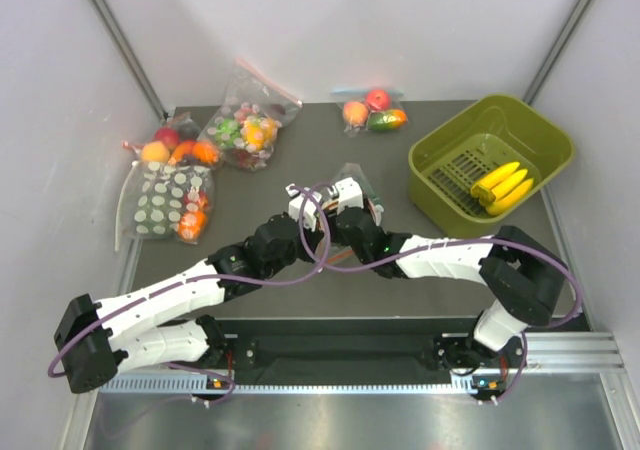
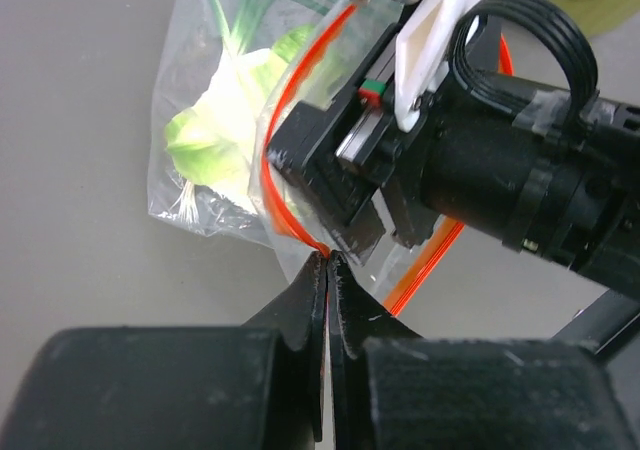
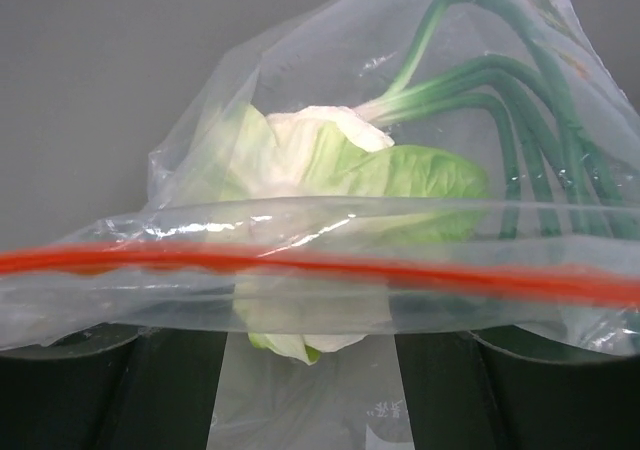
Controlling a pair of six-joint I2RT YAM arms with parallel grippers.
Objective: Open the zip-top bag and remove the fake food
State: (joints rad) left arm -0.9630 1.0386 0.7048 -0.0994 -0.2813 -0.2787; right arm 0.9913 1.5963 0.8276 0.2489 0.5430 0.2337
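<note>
One zip-top bag [image 2: 215, 120]: left pincer [image 2: 328, 270] pinches its edge, right pincer [image 3: 310, 360] spread open against it.

The dark grey table [image 1: 320, 155] carries a white-dotted bag [image 1: 165, 205] at its left edge, with red and orange fruit pieces [image 1: 175, 145] just behind it. Beside those lies a clear bag of multicolour pieces [image 1: 245, 130]. A small fruit bag [image 1: 372, 112] sits at the back. An olive-green basket [image 1: 540, 130] stands at the right (yellow bananas [image 1: 502, 187] inside it). The zip-top bag [image 1: 352, 180] is mid-table.
</note>
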